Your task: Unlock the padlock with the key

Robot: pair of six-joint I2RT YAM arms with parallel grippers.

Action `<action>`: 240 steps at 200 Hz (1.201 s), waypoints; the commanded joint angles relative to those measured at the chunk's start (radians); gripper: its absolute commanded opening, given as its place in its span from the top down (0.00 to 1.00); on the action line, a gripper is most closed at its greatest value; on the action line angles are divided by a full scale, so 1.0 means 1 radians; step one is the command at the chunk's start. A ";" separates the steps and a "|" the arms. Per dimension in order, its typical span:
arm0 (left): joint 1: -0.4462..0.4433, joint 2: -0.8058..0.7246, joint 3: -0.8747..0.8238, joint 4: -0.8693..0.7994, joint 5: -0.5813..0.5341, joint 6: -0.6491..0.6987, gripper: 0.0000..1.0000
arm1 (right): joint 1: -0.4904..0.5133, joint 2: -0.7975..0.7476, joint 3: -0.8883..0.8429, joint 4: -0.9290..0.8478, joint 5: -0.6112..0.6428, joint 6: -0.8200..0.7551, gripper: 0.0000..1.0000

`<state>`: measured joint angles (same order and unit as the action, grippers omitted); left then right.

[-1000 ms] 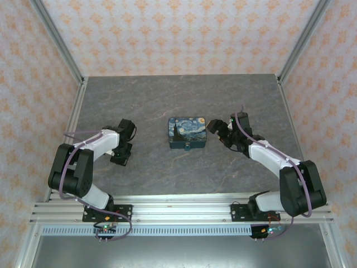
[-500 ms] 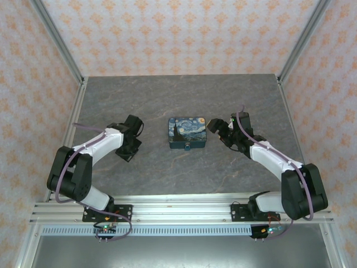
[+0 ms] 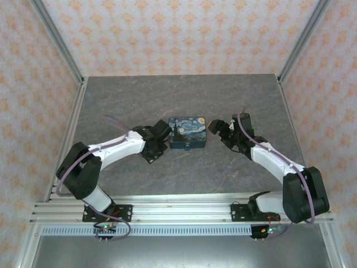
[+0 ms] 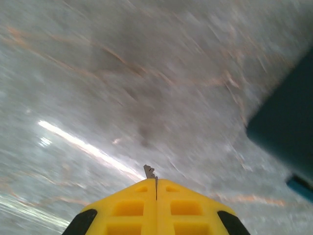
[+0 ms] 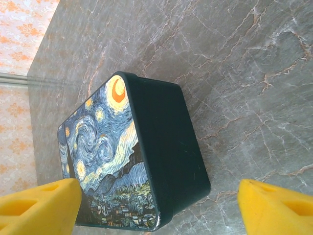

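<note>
Though most of it is buried between the yellow pads, a thin toothed metal tip, the key (image 4: pixel 149 172), pokes out of the seam where the left tool (image 4: pixel 156 183) is pressed closed on it. Everything beyond that tip in the left wrist view is smeared. The grey veined bench (image 4: pixel 122 88) is streaked, and a dark teal corner of the box (image 4: pixel 288 127) is cut off by the right edge.

From above, the left tool (image 3: pixel 153 149) sits low over the bench just beside the box's left near corner, and I cannot tell whether they touch. The box (image 3: pixel 188 133), its lid printed with a swirling night sky, lies flat at mid-bench between the two arms. A small pale fitting (image 3: pixel 188 147) shows at the middle of its near wall, too tiny to say whether it is the padlock.

The right tool (image 3: pixel 218 134) is near the box's right end and stands wide. In its wrist view only the two yellow fingertips (image 5: pixel 39 203) show at the bottom corners, with the box (image 5: pixel 146 161) and bare bench (image 5: pixel 244 73) between them. The box's near face is turned away in that view.
</note>
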<state>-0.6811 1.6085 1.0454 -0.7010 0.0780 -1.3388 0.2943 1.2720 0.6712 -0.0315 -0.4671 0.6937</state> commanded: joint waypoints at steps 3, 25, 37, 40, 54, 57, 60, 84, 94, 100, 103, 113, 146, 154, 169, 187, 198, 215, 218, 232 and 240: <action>-0.100 0.057 0.092 0.021 -0.003 -0.048 1.00 | 0.006 -0.031 -0.012 -0.035 0.039 -0.024 0.17; -0.179 0.146 0.192 0.041 0.013 -0.053 1.00 | 0.006 -0.033 -0.009 -0.047 0.050 -0.027 0.17; -0.211 0.199 0.253 0.034 0.017 -0.047 1.00 | 0.004 -0.035 -0.009 -0.056 0.060 -0.028 0.17; -0.217 0.213 0.267 0.032 0.020 -0.047 1.00 | 0.004 -0.034 -0.007 -0.058 0.061 -0.029 0.17; -0.241 0.272 0.320 0.036 0.033 -0.037 1.00 | 0.004 -0.039 -0.006 -0.071 0.069 -0.032 0.17; -0.245 0.284 0.330 0.034 0.036 -0.037 1.00 | 0.005 -0.041 -0.005 -0.076 0.072 -0.033 0.17; -0.248 0.292 0.338 0.031 0.040 -0.036 0.99 | 0.005 -0.043 -0.004 -0.080 0.073 -0.034 0.17; -0.259 0.344 0.353 0.044 0.051 -0.013 0.68 | 0.003 -0.056 -0.004 -0.113 0.082 -0.041 0.17; -0.259 0.338 0.342 0.051 0.040 0.001 0.43 | 0.003 -0.062 -0.005 -0.124 0.080 -0.044 0.17; -0.260 0.329 0.340 0.049 0.028 0.010 0.31 | 0.003 -0.063 -0.008 -0.130 0.076 -0.047 0.17; -0.259 0.325 0.340 0.049 0.024 0.015 0.26 | 0.003 -0.064 -0.007 -0.134 0.073 -0.048 0.17; -0.259 0.308 0.345 0.042 -0.002 0.043 0.17 | 0.003 -0.063 -0.009 -0.148 0.064 -0.052 0.18; -0.249 0.239 0.370 0.017 -0.063 0.123 0.07 | 0.011 -0.057 -0.023 -0.179 0.006 -0.070 0.25; -0.239 0.230 0.371 0.012 -0.064 0.137 0.07 | 0.020 -0.057 -0.027 -0.187 -0.006 -0.076 0.26; -0.221 0.207 0.356 0.028 -0.067 0.166 0.06 | 0.048 -0.064 -0.039 -0.209 -0.021 -0.085 0.30; -0.200 0.171 0.322 0.060 -0.065 0.191 0.02 | 0.103 -0.071 -0.055 -0.236 -0.019 -0.088 0.35; -0.188 0.143 0.297 0.085 -0.064 0.204 0.01 | 0.144 -0.073 -0.061 -0.257 -0.010 -0.084 0.38; -0.168 0.102 0.275 0.089 -0.074 0.221 0.00 | 0.207 -0.078 -0.075 -0.295 0.023 -0.076 0.42; -0.163 0.095 0.271 0.086 -0.077 0.224 0.00 | 0.218 -0.081 -0.080 -0.300 0.028 -0.072 0.43; -0.137 0.056 0.246 0.085 -0.090 0.234 0.00 | 0.250 -0.083 -0.110 -0.312 0.051 -0.041 0.47; -0.118 0.033 0.228 0.090 -0.095 0.237 0.00 | 0.264 -0.121 -0.130 -0.313 0.063 -0.013 0.48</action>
<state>-0.8387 1.7142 1.3155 -0.6193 0.0429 -1.1481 0.5198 1.2076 0.5941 -0.2768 -0.4618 0.6319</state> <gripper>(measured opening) 0.997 0.540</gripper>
